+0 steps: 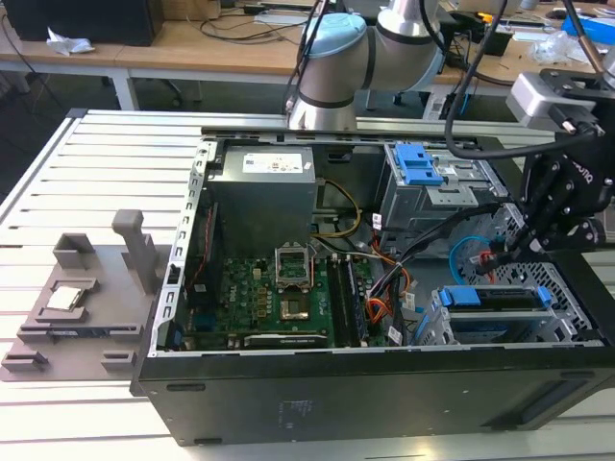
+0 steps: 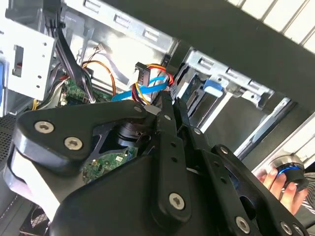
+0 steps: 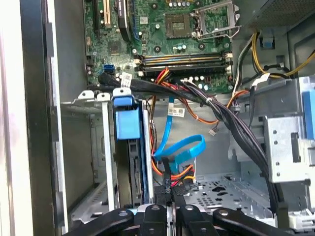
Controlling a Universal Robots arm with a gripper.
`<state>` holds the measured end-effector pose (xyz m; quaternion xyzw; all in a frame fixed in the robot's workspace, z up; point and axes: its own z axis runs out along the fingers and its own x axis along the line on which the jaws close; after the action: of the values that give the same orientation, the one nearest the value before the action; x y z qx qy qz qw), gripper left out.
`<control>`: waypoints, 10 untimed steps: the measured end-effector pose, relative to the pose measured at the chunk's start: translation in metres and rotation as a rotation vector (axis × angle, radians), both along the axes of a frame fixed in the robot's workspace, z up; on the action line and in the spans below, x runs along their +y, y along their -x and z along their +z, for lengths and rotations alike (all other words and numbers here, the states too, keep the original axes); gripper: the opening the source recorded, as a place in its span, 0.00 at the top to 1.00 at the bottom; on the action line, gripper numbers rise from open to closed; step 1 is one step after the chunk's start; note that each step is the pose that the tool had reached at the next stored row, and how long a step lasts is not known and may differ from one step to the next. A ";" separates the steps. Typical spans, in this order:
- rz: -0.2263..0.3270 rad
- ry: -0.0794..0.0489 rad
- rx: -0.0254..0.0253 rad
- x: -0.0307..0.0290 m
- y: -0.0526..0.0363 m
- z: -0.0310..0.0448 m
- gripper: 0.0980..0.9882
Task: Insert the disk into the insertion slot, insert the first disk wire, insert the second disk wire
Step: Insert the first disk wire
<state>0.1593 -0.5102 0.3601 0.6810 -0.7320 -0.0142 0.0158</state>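
One step is looking done here: the disk (image 3: 128, 125) is sitting inside the insertion slot (image 3: 105, 147), with its blue frame end facing out and its long axis running along the slot's walls. The hand (image 2: 170, 102) is hovering just beside the slot, on the side facing the open middle of the case, fingers pointing roughly parallel to the slot. It's looking narrow to me, tips nearly together, but I can't tell if it's pinching anything. The second disk wire (image 3: 182, 145) is looping just beside the slot too, right past the fingertips, one end dipping toward them. A dark plug with orange and yellow leads (image 2: 143, 69) is hanging in that same gap. I'm guessing it's on the cable part now.
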 end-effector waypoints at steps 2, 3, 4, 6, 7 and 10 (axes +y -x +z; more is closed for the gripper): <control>0.000 0.000 0.0001 -0.0015 -0.0017 0.0000 0.92; 0.000 0.000 0.0001 -0.0032 -0.0019 0.0000 0.92; 0.000 0.000 0.0001 -0.0046 -0.0019 -0.0001 0.92; 0.000 0.000 0.0001 -0.0059 -0.0019 0.0000 0.92; 0.000 0.000 0.0001 -0.0068 -0.0019 -0.0001 0.92; 0.000 0.000 0.0001 -0.0105 -0.0019 -0.0004 0.92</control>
<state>0.1612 -0.5207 0.3597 0.6809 -0.7320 -0.0142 0.0158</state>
